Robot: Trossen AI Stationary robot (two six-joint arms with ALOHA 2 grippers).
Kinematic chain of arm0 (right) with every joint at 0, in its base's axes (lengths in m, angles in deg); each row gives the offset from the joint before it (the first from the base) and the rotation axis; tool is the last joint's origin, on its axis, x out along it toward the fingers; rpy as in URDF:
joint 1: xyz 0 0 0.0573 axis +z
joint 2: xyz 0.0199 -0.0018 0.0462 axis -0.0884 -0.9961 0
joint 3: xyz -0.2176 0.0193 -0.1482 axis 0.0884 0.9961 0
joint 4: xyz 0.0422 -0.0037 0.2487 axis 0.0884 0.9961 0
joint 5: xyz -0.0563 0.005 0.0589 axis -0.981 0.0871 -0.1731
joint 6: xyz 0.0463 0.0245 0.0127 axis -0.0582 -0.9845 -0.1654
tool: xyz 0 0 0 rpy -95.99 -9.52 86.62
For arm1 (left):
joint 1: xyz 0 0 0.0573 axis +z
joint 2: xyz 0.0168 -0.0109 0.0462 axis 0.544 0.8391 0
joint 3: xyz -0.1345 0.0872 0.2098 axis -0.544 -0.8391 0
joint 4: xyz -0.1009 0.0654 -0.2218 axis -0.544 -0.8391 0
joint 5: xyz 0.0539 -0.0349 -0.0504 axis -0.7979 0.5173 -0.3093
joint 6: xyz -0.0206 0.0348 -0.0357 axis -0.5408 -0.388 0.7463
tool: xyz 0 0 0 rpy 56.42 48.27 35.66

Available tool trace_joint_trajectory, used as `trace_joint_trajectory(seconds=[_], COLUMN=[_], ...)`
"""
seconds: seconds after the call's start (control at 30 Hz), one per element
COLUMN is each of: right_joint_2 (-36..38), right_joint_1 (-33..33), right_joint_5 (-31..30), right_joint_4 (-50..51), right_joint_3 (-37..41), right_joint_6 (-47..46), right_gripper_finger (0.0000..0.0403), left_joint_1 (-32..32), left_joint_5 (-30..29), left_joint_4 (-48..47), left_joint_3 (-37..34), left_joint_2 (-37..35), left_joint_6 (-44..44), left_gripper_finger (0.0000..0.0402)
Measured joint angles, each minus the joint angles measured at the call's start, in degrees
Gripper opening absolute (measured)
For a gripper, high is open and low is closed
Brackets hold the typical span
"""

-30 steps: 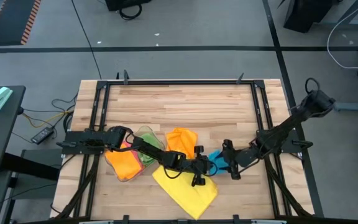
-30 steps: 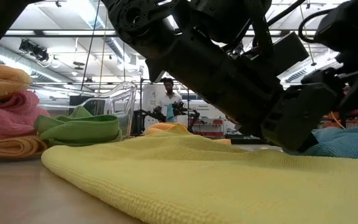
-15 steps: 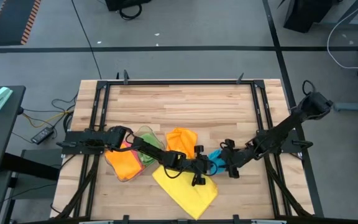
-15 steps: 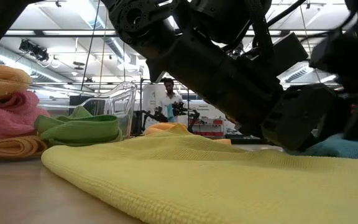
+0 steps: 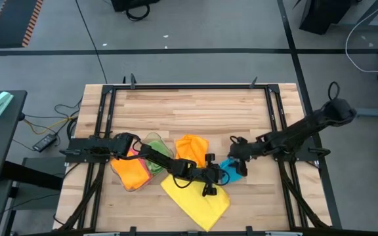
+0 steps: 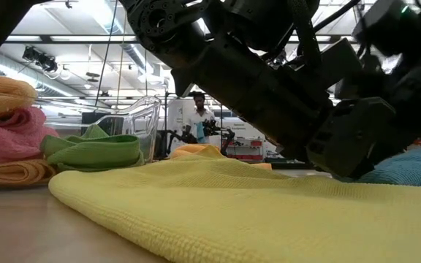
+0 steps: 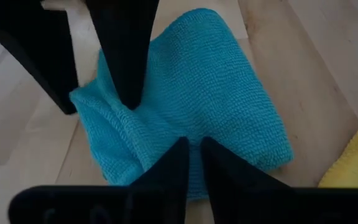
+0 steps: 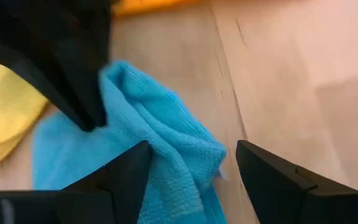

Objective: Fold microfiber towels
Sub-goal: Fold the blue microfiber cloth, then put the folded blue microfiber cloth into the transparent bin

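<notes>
Wooden table [image 5: 195,111] planks carry everything. Nearest the front edge lies the yellow towel [image 5: 195,202]; just behind it the left gripper [image 7: 193,155], fingers pressed together, rests just over the blue towel [image 7: 191,99]. The right gripper [image 8: 191,165] hovers spread over that same cloth. Farther back sit the orange towel [image 5: 190,148] and a green towel [image 6: 93,152], which part-hides a clear plastic tray [image 6: 141,117].

Six towels: one blue [image 5: 230,168], yellow [image 5: 197,198], green [image 5: 153,143], pink [image 6: 6,135], two orange [image 5: 191,148].
</notes>
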Motion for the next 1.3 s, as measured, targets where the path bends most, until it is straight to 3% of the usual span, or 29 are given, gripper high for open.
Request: trace_joint_trajectory(seconds=[0.1,0.23,0.37,0.5,0.77,1.07,1.3], right_joint_2=[-1.9,-4.2,-4.6,-4.8,-4.8,-0.7,4.8], right_joint_1=[-2.6,-3.4,-2.2,-0.4,1.3,1.3,4.4], right_joint_5=[4.6,5.9,5.6,5.9,8.3,6.2,1.5], right_joint_4=[-2.7,-3.5,-4.4,-4.5,-4.3,4.4,11.9], right_joint_3=[1.5,1.5,1.6,1.6,1.5,-1.7,-5.4], right_joint_6=[-0.9,-0.6,-0.6,-1.9,-0.9,2.1,6.5], right_gripper_finger=[0.0263,0.0271,0.0249,0.0188,0.0021,0.0018,0.0017], left_joint_1=[0.0,0.0,0.0,0.0,-0.1,0.4,3.1], left_joint_5=[0.1,0.1,0.1,0.3,-0.2,-1.2,-1.0], left_joint_4=[0.0,-0.1,-0.2,-2.6,-11.8,-13.7,-13.2], left_joint_3=[0.0,0.0,0.0,0.0,0.0,-0.1,-0.1], left_joint_2=[0.0,0.0,0.0,-1.2,-6.9,-8.0,-8.3], left_joint_6=[0.0,0.0,0.0,-1.6,-2.9,2.0,9.1], left_gripper_finger=[0.0052,0.0057,0.0058,0.0051,0.0042,0.0053,0.0118])
